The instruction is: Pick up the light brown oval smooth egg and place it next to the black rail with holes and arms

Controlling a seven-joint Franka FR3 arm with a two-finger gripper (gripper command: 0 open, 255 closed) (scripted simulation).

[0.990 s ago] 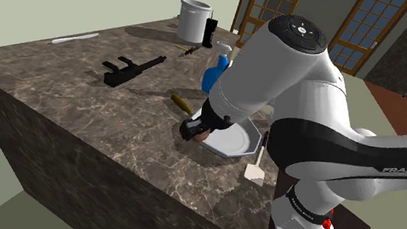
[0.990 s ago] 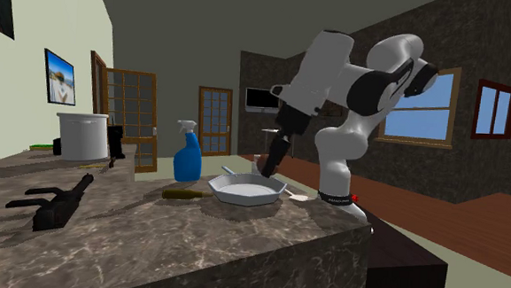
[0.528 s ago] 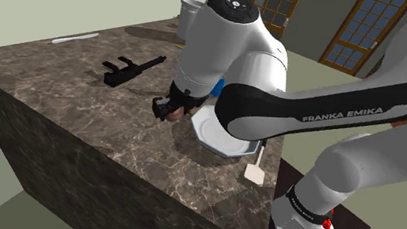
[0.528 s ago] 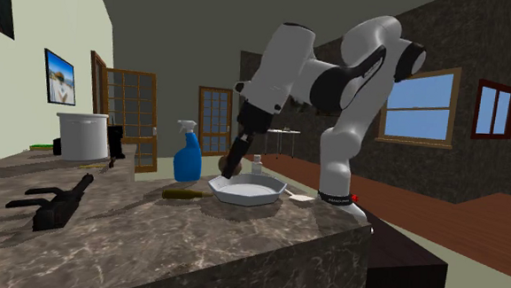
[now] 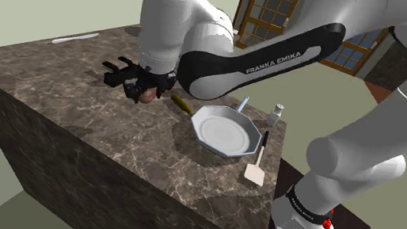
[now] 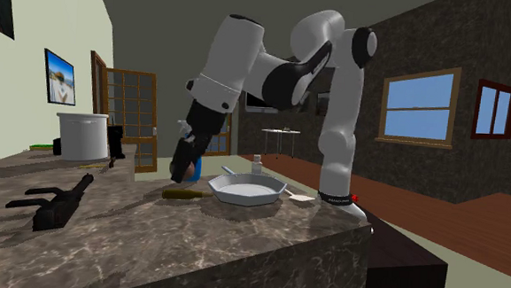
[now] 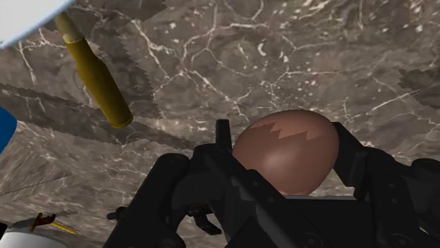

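- Over the last second the arm swings away from the white plate (image 5: 197, 125) and across the dark marble counter (image 5: 47, 74), toward the shoulder view's left.
- The black gripper (image 5: 139, 92) is closed around the brown egg (image 7: 285, 151). In the wrist view we see one finger pressed to each side of the shell.
- The egg hangs above the counter, past a brass-coloured cylinder (image 7: 95, 70) and well clear of the plate.
- The black rail (image 6: 54, 203) lies just beyond the gripper in the shoulder view. The hand covers part of it there, so the gap is probably small, but we cannot judge it.
- In our judgement the pick-up is done and the carry is nearly over. What remains is lowering the egg onto bare counter beside the rail and letting go gently, since an egg can roll.
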